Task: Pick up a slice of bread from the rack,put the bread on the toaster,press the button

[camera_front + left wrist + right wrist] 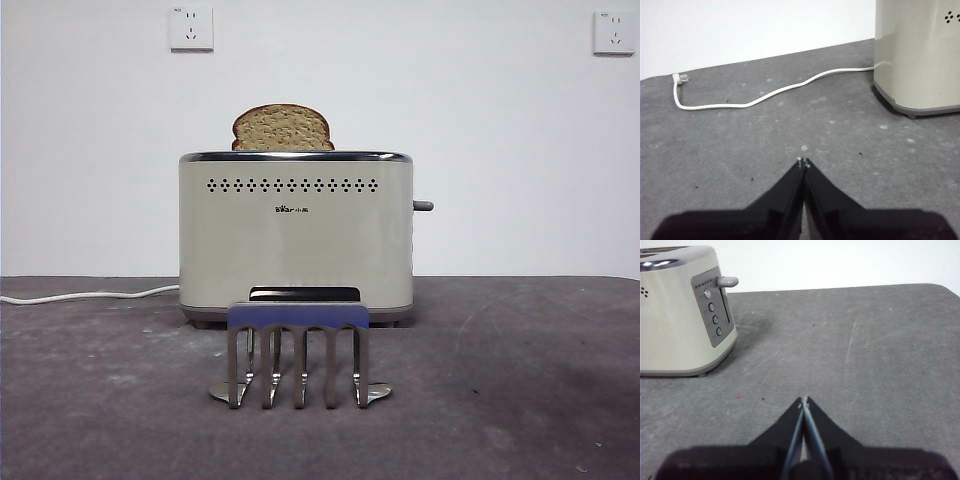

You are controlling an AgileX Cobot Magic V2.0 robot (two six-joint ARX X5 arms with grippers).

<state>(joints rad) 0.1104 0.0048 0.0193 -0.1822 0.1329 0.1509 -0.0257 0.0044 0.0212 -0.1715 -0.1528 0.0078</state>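
Observation:
The slice of bread (282, 128) stands upright in the top slot of the cream toaster (295, 240), its domed top sticking out. The silvery rack (298, 355) with a blue-purple top bar stands in front of the toaster and holds nothing. The grey lever button (423, 206) juts from the toaster's right side, high up; it also shows in the right wrist view (728, 282). My left gripper (803, 162) is shut and empty, low over the mat left of the toaster (920, 55). My right gripper (803, 400) is shut and empty, right of the toaster (680, 315). Neither arm shows in the front view.
The white cord (765, 95) with its plug lies on the dark grey mat left of the toaster. Two white wall sockets (191, 29) sit high on the wall behind. A panel of small round buttons (714, 315) is below the lever.

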